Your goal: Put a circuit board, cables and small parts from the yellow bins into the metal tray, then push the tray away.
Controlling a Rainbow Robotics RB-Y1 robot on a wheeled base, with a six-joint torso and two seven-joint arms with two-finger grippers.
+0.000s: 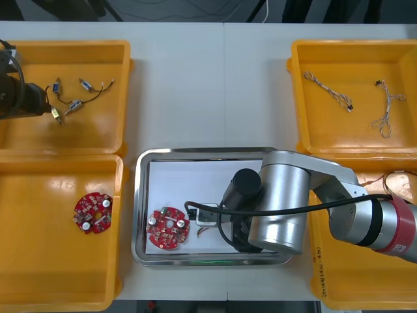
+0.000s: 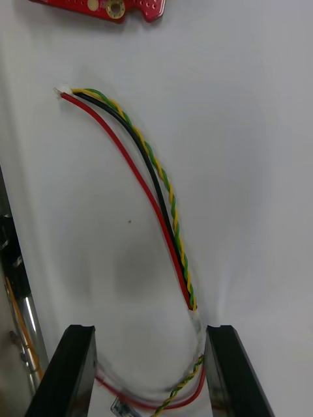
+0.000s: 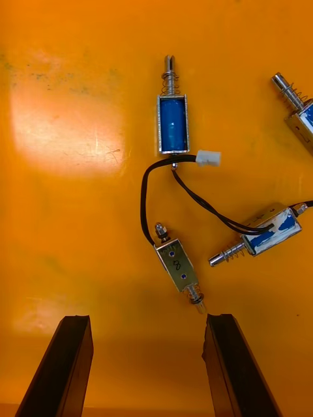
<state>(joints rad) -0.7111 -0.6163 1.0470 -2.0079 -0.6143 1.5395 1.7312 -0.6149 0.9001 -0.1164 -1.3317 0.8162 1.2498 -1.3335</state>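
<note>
My right gripper (image 2: 150, 333) is open low over the white floor of the metal tray (image 1: 142, 195). A red, black and yellow-green twisted cable (image 2: 154, 186) lies loose on that floor, one end between the fingers (image 2: 229, 368) and the rest running towards a round red circuit board (image 1: 168, 228) in the tray. In the front view the right arm (image 1: 280, 208) covers its own gripper. My left gripper (image 3: 147, 322) hangs open above several small metal parts (image 3: 173, 124) joined by black wire in the far left yellow bin (image 1: 71, 140). The nearest part (image 3: 177, 264) lies just beyond the fingertips.
A second red board (image 1: 93, 212) lies in the near left bin (image 1: 39, 274). Thin cables (image 1: 329, 88) lie in the far right bin (image 1: 300, 98). Another cable (image 1: 397, 179) shows in the near right bin (image 1: 352, 287), partly under the right arm.
</note>
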